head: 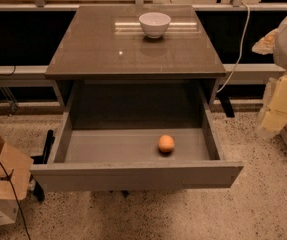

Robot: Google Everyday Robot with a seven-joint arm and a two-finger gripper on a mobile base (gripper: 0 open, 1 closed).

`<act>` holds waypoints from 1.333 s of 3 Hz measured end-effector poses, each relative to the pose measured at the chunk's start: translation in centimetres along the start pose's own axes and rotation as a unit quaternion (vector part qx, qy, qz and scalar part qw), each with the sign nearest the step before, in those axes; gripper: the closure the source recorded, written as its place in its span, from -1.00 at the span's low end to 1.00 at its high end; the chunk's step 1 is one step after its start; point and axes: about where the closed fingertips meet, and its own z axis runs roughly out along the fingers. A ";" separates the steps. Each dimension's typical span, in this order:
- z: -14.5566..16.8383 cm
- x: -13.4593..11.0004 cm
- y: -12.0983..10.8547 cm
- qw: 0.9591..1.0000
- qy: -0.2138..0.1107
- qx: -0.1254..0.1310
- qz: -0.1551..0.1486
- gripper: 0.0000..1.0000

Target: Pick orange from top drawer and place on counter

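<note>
Round orange (pixel 166 143) rests inside the open grey top drawer (pixel 133 176), right of its middle; glossy bench (pixel 93 49) above the drawer; gripper (pixel 280 109) well right of the drawer
</note>
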 end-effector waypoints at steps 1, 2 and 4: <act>0.0 0.0 0.0 1.000 -0.001 0.001 0.000 -1.00; 4.1 0.5 -0.9 0.999 -0.042 -0.006 0.024 -1.00; 9.2 1.2 -2.5 0.995 -0.060 -0.029 0.078 -1.00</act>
